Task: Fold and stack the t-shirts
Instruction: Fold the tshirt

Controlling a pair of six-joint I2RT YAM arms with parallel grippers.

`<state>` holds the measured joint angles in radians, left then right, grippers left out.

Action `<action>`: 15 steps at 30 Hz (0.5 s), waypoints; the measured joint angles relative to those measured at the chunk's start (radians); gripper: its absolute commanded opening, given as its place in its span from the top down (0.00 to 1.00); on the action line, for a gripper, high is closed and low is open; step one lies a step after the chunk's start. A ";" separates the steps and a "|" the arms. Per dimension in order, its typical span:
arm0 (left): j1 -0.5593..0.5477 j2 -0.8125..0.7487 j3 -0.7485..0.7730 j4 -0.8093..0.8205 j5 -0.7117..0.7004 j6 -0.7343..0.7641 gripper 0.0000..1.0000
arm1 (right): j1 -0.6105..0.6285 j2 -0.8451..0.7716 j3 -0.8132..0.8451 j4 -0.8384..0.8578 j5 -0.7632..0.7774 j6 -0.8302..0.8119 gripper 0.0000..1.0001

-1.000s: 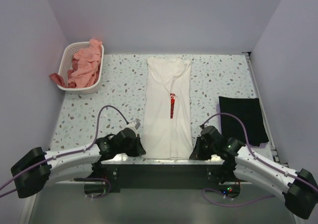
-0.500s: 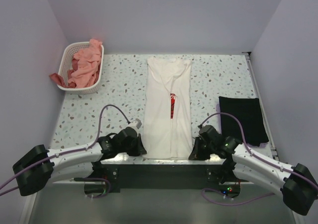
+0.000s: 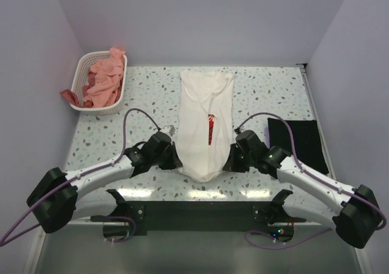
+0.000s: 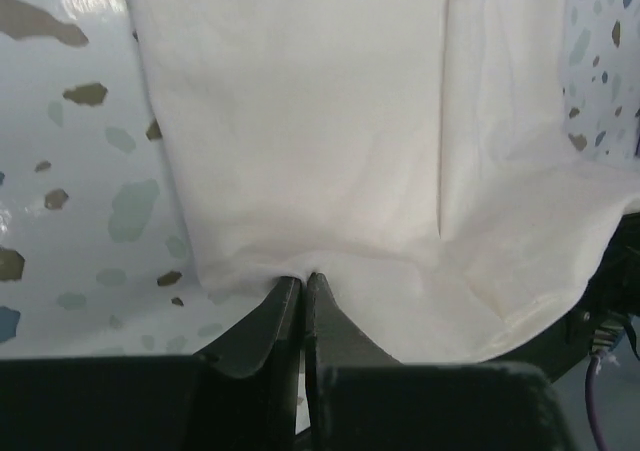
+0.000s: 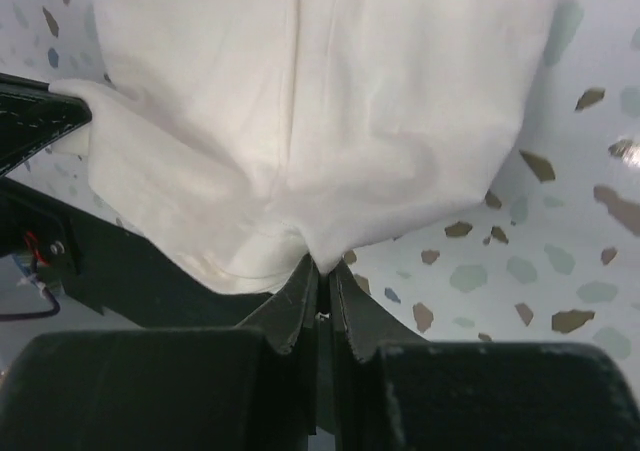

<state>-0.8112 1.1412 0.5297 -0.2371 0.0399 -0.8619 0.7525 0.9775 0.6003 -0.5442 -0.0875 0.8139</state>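
Pale lilac walls close in a speckled terrazzo desk (image 3: 273, 92). From above, the cream-white t-shirt (image 3: 203, 104) lies down the middle of it as a long narrow strip, collar at the far end, with a sliver of red logo (image 3: 211, 128) showing along its centre fold. Far to its left stands a white perforated basket (image 3: 81, 64) with salmon-pink t-shirts (image 3: 103, 79) heaped in it and spilling over the rim. To its right, well apart, a black t-shirt (image 3: 301, 143) lies folded flat. The left pincer (image 3: 175, 163) is clamped on the cream shirt's near left corner and the right pincer (image 3: 228, 164) on its near right corner. The hem between them sags in a rounded curve.

The left wrist camera shows its pincer (image 4: 303, 286) pressed tight together, with a pinch of the pale cloth (image 4: 320, 121) caught at the tips and the fabric fanning away from them.

The right wrist camera shows the same: its pincer (image 5: 322, 271) is nipped closed on the hem, with the cloth (image 5: 330, 91) raised off the speckled surface.
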 measured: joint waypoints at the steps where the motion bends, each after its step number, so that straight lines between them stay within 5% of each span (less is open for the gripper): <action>1: 0.026 0.027 0.017 0.006 0.006 0.011 1.00 | -0.017 0.032 0.022 0.014 0.006 -0.016 0.98; 15: 0.248 0.521 0.491 0.106 0.039 0.050 1.00 | -0.324 0.567 0.409 0.205 -0.007 -0.149 1.00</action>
<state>-0.5629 1.6627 1.0203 -0.1314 0.0792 -0.8120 0.4286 1.5444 1.0096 -0.3393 -0.0944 0.6647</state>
